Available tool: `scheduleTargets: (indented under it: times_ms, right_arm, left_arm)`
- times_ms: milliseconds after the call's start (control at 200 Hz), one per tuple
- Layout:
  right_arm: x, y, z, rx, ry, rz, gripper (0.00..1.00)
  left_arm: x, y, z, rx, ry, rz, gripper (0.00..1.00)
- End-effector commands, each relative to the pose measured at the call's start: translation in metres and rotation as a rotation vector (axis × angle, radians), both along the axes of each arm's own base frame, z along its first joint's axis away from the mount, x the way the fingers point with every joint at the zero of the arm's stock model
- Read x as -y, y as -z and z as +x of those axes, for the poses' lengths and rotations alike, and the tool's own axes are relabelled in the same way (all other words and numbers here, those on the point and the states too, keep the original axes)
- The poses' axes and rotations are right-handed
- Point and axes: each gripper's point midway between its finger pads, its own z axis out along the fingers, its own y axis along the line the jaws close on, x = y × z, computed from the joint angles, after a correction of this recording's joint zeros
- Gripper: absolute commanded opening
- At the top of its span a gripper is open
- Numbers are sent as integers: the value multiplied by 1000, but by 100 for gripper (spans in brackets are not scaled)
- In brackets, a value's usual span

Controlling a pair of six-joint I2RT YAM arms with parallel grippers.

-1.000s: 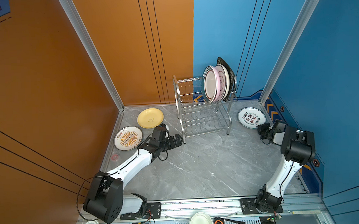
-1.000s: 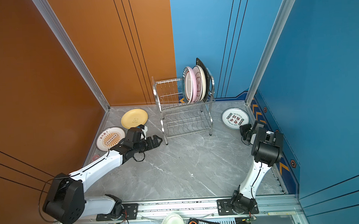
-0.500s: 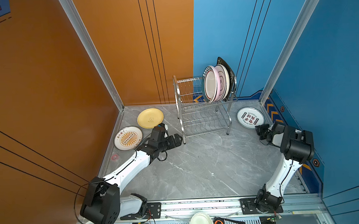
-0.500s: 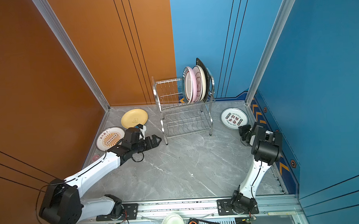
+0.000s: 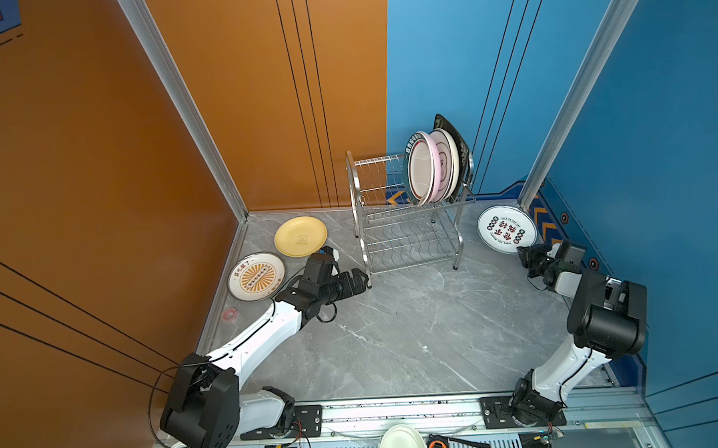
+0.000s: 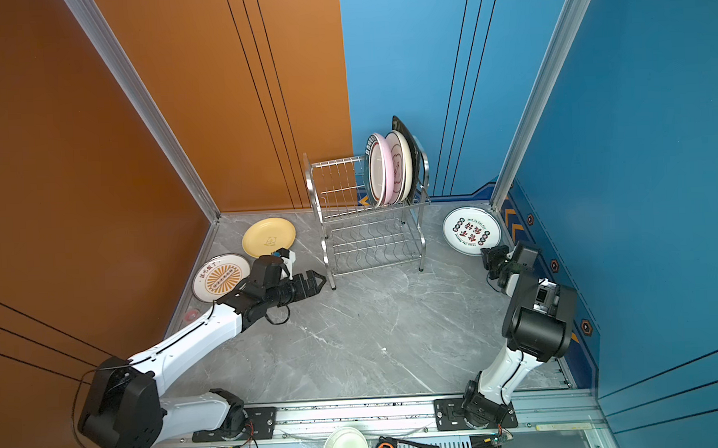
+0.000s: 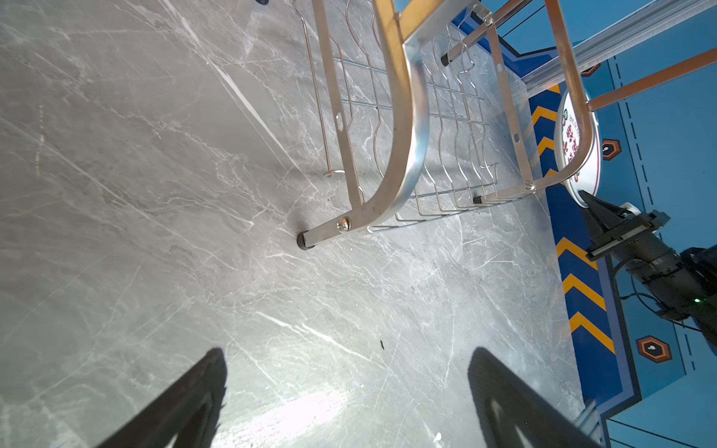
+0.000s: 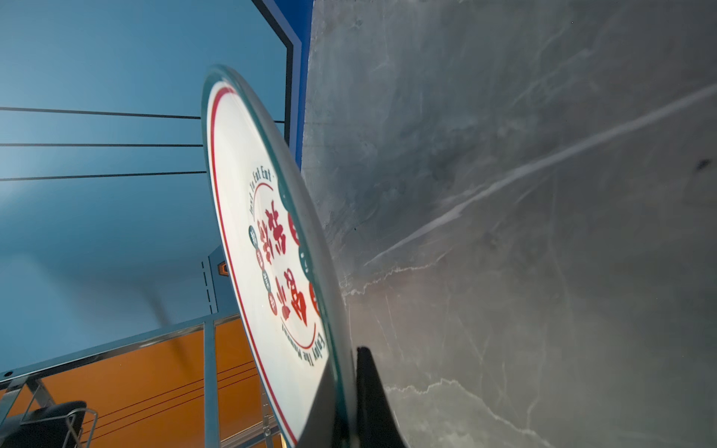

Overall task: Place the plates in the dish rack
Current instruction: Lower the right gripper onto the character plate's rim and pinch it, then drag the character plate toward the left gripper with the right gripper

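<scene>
The dish rack [image 5: 354,200] at 12 o'clock holds plates [image 5: 423,168] up top, overlapped beyond counting. My right tool [image 5: 524,256] clamps the lettered plate [image 5: 505,229] at 2 o'clock; my left tool [image 5: 362,278] gapes empty.

behind the left tool [image 5: 363,278], the elbow [image 5: 198,402] has drawn back.
</scene>
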Motion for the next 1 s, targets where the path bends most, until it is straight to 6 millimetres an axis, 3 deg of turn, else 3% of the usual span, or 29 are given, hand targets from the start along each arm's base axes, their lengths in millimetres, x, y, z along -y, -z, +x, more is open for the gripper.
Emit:
scheduleTargets:
  times_ms: [0,365,991]
  right_arm:
    - [-15,-16,-16,10,-56,2,0]
    - [-48,-73,-70,23,-126,-21,0]
    - [-158,-98,-151,-8,-354,-47,0]
  left_arm:
    - [13,-11,2,18,51,-29,98]
    - [35,-14,2,8,142,-82,98]
    - [62,-48,-8,37,277,-193,98]
